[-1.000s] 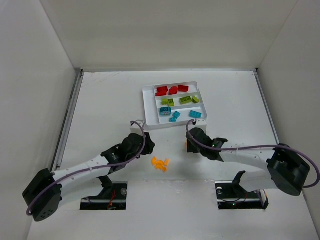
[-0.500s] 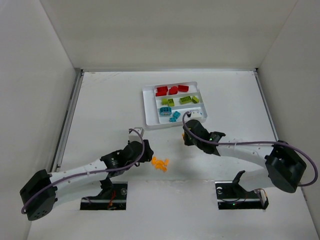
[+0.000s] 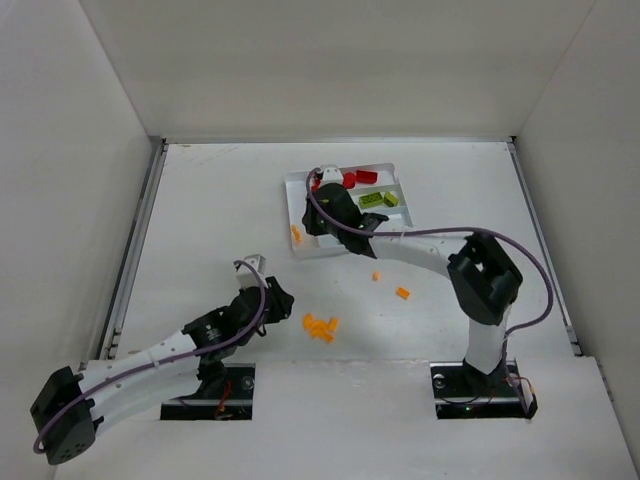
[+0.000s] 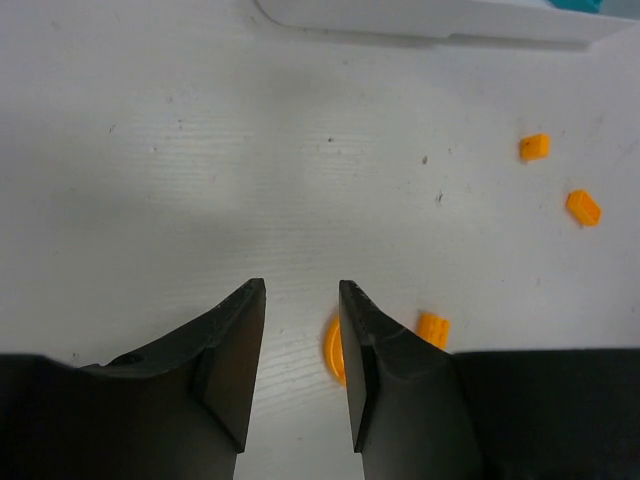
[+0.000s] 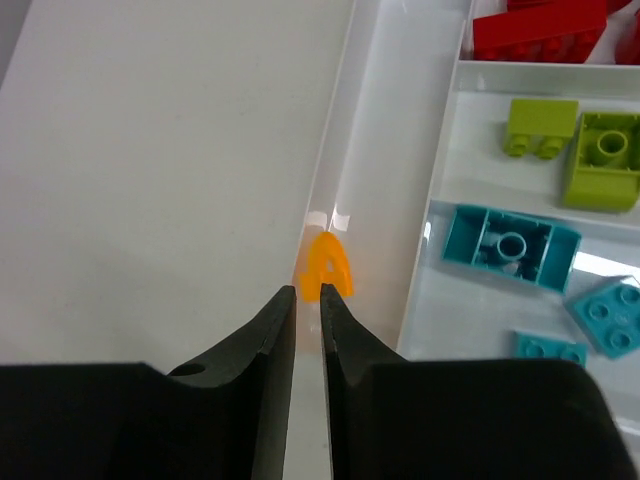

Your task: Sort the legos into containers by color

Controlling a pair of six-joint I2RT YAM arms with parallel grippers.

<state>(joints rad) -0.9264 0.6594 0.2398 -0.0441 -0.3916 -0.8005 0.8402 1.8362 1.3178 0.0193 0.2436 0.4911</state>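
Perching right at the left wall of the white tray [image 5: 335, 130], the orange brick [image 5: 325, 268] sits just beyond my right pincer [image 5: 307, 292]. I cannot tell whether it lies in the narrow side slot or rides the rim. My right fingers are almost together, only a slit between them, and whether they nip the brick's near edge is hidden. A careless move could tip it out onto the table [image 4: 200, 150] or across into the teal bricks [image 5: 510, 245]. Nearer, my left pincer [image 4: 300, 300] hangs spread apart and empty, with a curved orange piece [image 4: 332, 350] beside its right finger, not between the two. Closing from here would likely miss it or scatter it.
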